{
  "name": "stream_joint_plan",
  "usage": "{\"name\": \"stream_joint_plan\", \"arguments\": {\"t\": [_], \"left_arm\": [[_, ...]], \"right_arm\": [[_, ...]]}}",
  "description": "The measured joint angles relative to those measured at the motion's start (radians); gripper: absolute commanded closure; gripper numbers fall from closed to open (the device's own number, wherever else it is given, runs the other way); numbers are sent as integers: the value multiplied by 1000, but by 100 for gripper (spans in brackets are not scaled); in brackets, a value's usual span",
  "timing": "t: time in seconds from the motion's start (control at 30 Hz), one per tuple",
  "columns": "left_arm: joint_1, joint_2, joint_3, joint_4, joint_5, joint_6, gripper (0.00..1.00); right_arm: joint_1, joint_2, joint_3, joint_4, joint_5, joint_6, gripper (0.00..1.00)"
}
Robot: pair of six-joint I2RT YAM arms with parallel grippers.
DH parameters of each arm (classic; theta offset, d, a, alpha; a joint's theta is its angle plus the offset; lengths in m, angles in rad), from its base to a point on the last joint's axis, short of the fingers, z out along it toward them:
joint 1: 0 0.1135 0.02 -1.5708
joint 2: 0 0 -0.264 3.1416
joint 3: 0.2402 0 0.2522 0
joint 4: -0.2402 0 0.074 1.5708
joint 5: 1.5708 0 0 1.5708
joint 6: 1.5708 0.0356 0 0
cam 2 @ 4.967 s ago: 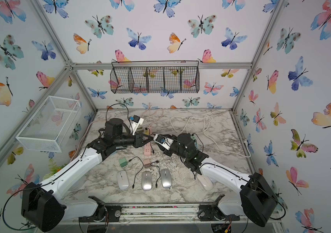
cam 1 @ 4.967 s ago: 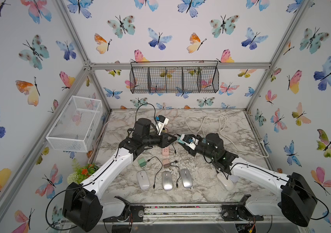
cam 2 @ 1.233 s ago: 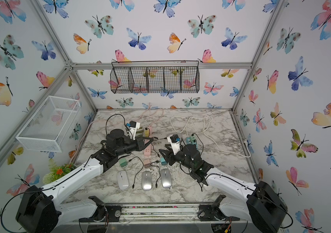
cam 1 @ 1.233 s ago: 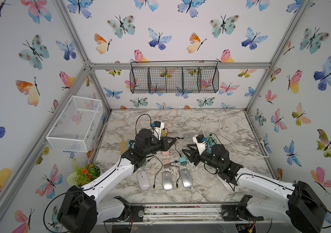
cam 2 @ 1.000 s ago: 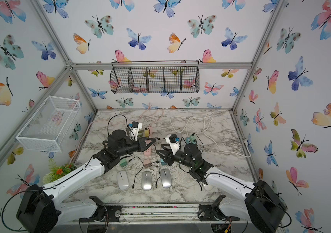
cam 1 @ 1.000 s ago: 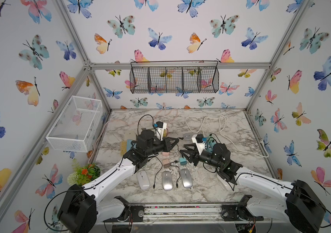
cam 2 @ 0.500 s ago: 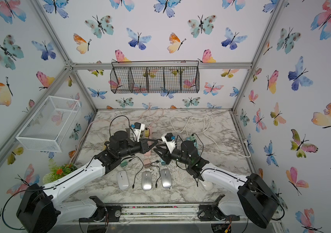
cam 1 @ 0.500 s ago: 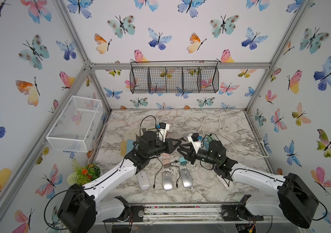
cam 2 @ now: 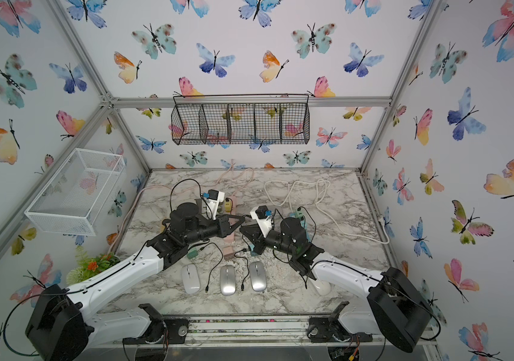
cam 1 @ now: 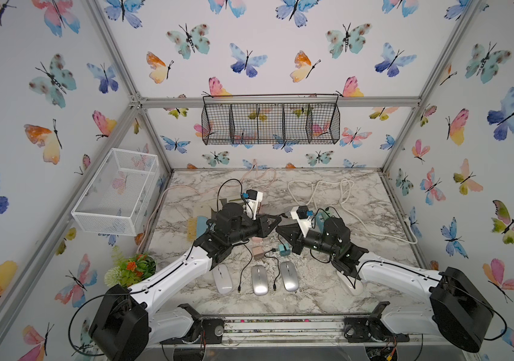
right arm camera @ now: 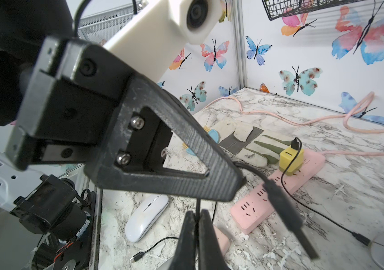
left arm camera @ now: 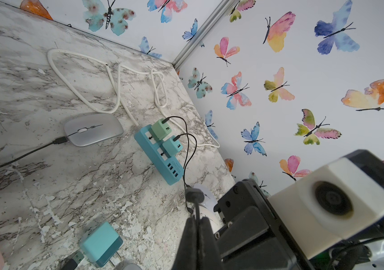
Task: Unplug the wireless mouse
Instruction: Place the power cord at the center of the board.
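Grey-veined white marble tabletop (cam 1: 368, 225), pastel butterfly-print walls (cam 1: 265, 47), pink power strip (right arm camera: 307, 168), teal power strip (left arm camera: 160, 161), silver mouse (left arm camera: 92, 129), white mouse (right arm camera: 146, 218).

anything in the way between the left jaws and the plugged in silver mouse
Nothing visible lies between the left gripper and the silver mouse; the teal power strip sits off to one side. The jaws are shut on a black cable, though.
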Motion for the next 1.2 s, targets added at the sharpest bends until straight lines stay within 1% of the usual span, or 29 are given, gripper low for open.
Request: {"name": "stream_joint_plan", "arguments": {"t": [0.03,0.13,0.2,0.27,0.3,0.5,0.63,0.7,0.87,1.07,1.2], "left_arm": [[0,-1,0,0,-3,-1,56],[0,-11,0,-18,-34,14,29],[0,-26,0,-47,-65,26,14],[1,-47,1,-79,-98,47,3],[1,-59,3,-98,-122,57,1],[3,-87,18,-194,-248,111,2],[3,-87,40,-257,-351,124,2],[3,-87,45,-274,-400,122,2],[8,-91,34,-294,-507,78,2],[14,-146,-36,-289,-567,19,2],[15,-177,-64,-288,-596,6,1]], "right_arm": [[0,0,2,-6,6,-1,99],[0,0,21,-71,38,-14,99],[0,0,47,-149,69,-29,99],[0,0,83,-244,108,-51,99],[0,-1,100,-296,134,-61,99],[0,-11,154,-591,278,-86,99],[0,6,200,-779,342,-79,99],[0,30,213,-835,362,-76,99],[0,111,216,-900,379,-71,99],[0,201,217,-904,377,-76,99],[0,237,216,-916,345,-74,99]]}}
